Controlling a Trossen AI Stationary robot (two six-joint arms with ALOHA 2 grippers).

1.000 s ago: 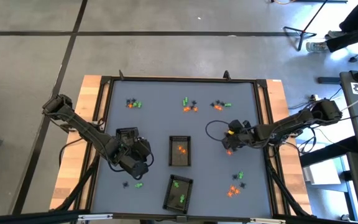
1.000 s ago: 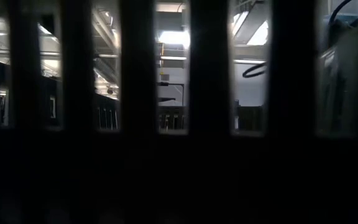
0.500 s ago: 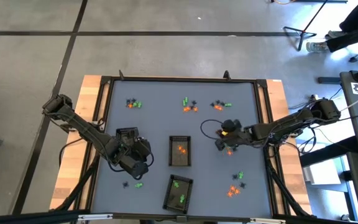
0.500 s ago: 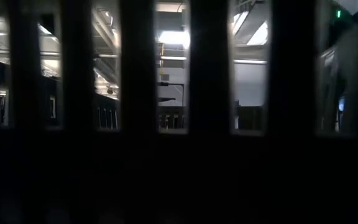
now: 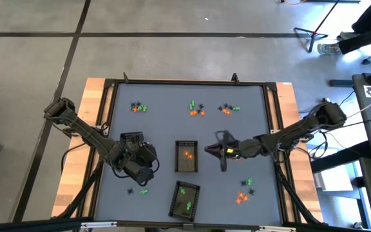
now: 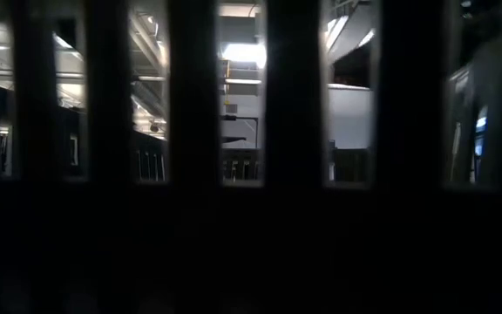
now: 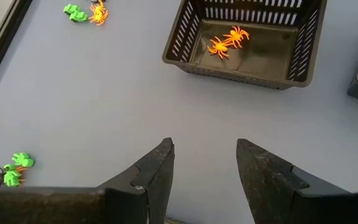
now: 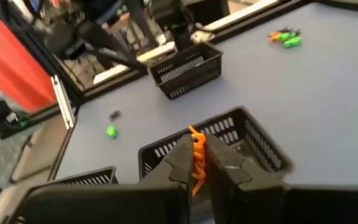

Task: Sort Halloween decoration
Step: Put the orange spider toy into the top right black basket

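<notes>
On the grey worktop (image 5: 166, 116), the middle tray (image 5: 186, 156) serves as the landmark. Well to its left the left gripper (image 5: 142, 169) hangs high over bare worktop, fingers (image 7: 156, 169) spread apart with nothing between them; a second tray (image 5: 131, 138) sits right by that arm. Left of and nearer than the middle tray lie a black and a green trinket (image 5: 138, 191). Beyond the middle tray, along the far side, three small clusters of orange, green and black trinkets (image 5: 196, 109) are scattered. Inside the middle tray lie orange spiders (image 7: 227, 41). Nearer than it, a third tray (image 5: 184, 199) holds green pieces. Just right of the middle tray the right gripper (image 5: 216, 151) is closed on an orange trinket (image 8: 197, 157), above the tray's edge. Further right and nearer, another mixed cluster (image 5: 244, 191) rests on the worktop.
</notes>
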